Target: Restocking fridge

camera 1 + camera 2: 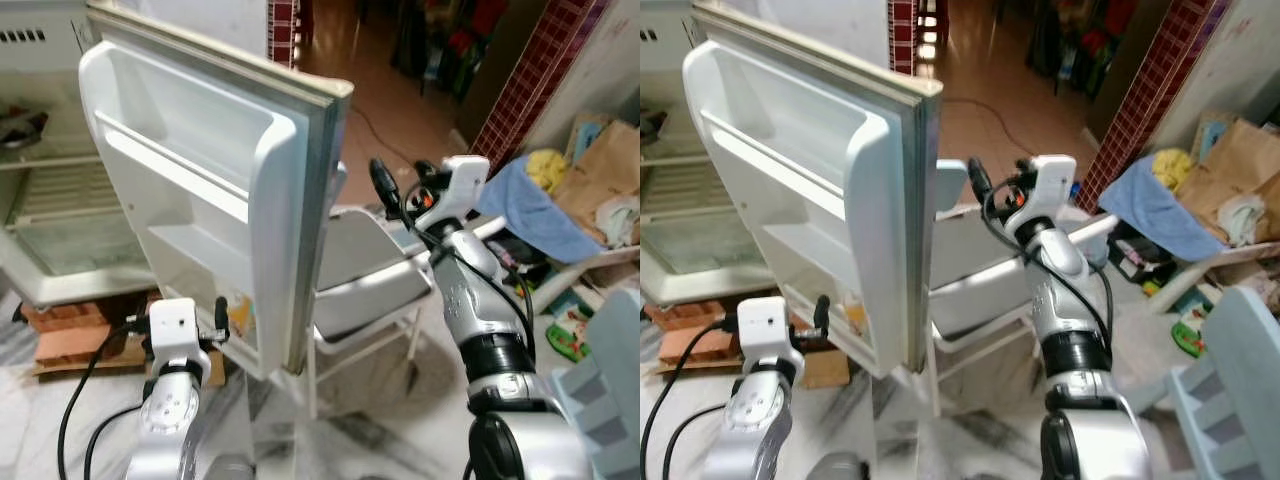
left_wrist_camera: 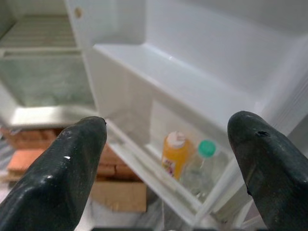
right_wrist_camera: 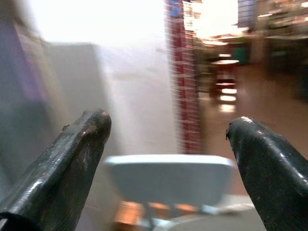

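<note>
Fridge door stands wide open, its bottom rack holding two bottles: one orange juice bottle, one clear bottle with green cap, touching side by side.

Left gripper low, facing door rack, jaws wide apart, empty. Right gripper raised past door edge, over grey chair, jaws wide apart, empty.

Step likely fetching next item: keep right arm clear of door edge, approach slowly, close only once item sits between fingers.

Count: two bottles, two grippers, two chairs.
</note>
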Motion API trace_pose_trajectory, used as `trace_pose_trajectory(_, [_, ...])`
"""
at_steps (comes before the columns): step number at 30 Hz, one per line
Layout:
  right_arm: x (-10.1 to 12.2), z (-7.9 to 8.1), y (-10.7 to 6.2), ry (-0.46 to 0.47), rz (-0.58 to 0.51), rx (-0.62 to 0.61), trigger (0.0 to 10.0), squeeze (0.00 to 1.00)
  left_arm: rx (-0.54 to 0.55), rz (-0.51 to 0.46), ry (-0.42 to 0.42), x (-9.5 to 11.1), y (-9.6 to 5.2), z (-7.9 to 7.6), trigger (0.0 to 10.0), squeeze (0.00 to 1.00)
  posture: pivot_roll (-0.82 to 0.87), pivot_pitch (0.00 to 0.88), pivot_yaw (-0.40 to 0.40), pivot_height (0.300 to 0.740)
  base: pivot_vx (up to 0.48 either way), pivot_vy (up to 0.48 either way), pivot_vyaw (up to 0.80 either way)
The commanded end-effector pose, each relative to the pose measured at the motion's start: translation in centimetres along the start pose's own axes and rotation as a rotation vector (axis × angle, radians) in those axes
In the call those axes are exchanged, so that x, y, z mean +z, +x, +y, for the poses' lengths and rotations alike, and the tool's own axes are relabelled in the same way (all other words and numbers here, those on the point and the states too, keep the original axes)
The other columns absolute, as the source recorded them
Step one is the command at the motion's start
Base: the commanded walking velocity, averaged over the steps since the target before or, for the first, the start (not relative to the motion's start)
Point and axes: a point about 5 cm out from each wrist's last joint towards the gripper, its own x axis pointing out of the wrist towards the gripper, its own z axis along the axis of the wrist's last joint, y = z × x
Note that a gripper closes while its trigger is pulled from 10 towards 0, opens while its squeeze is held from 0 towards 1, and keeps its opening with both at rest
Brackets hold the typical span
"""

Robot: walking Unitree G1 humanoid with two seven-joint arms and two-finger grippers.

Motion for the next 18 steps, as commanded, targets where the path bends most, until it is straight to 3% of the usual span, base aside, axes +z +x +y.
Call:
trace_pose_trajectory(1, [0.1, 1.5, 0.8, 0.096, 0.011, 0.121, 10.0, 0.0, -0.011, 0.037, -0.019, -0.3, 0.0, 0.1, 10.0, 0.0, 0.21, 0.0, -0.104, 0.74, 0.0, 0.0, 0.0])
trace_pose_trajectory(2, [0.5, 3.9, 1.1, 0.179, 0.003, 0.294, 10.0, 0.0, -0.02, 0.053, -0.026, -0.6, 0.0, 0.1, 10.0, 0.0, 0.22, 0.0, -0.107, 0.74, 0.0, 0.0, 0.0])
trace_pose_trajectory(3, [0.5, 3.9, 1.1, 0.179, 0.003, 0.294, 10.0, 0.0, -0.02, 0.053, -0.026, -0.6, 0.0, 0.1, 10.0, 0.0, 0.22, 0.0, -0.107, 0.74, 0.0, 0.0, 0.0])
trace_pose_trajectory(4, [1.1, 6.6, 0.8, 0.283, -0.003, 0.49, 10.0, 0.0, -0.025, 0.065, -0.02, -0.7, 0.0, 0.1, 10.0, 0.0, 0.22, 0.0, -0.107, 0.74, 0.0, 0.0, 0.0])
trace_pose_trajectory(6, [1.7, 8.4, -0.1, 0.363, 0.002, 0.651, 10.0, 0.0, -0.035, 0.075, -0.014, -0.8, 0.0, 0.0, 10.0, 0.0, 0.23, 0.0, -0.109, 0.74, 0.0, 0.0, 0.0])
trace_pose_trajectory(9, [2.2, 9.9, -1.9, 0.429, 0.028, 0.826, 10.0, 0.0, -0.067, 0.107, -0.03, -1.1, -0.1, -0.4, 10.0, 0.0, 0.23, 0.0, -0.113, 0.74, 0.0, 0.0, 0.0])
trace_pose_trajectory(12, [1.6, 9.1, -2.8, 0.428, 0.072, 0.823, 10.0, 0.0, -0.114, 0.187, -0.043, -2.0, -0.5, -0.9, 10.0, 0.0, 0.23, 0.0, -0.113, 0.74, 0.0, 0.0, 0.0])
trace_pose_trajectory(14, [-0.1, 6.1, -3.3, 0.425, 0.152, 0.687, 10.0, 0.0, -0.144, 0.232, -0.047, -2.5, -0.8, -1.3, 10.0, 0.0, 0.24, 0.0, -0.117, 0.74, 0.0, 0.0, 0.0])
trace_pose_trajectory(18, [0.0, 5.3, -4.8, 0.444, 0.195, 0.708, 10.0, 0.0, -0.158, 0.233, -0.046, -2.5, -0.8, -1.3, 10.0, 0.0, 0.23, 0.0, -0.116, 0.74, 0.0, 0.0, 0.0])
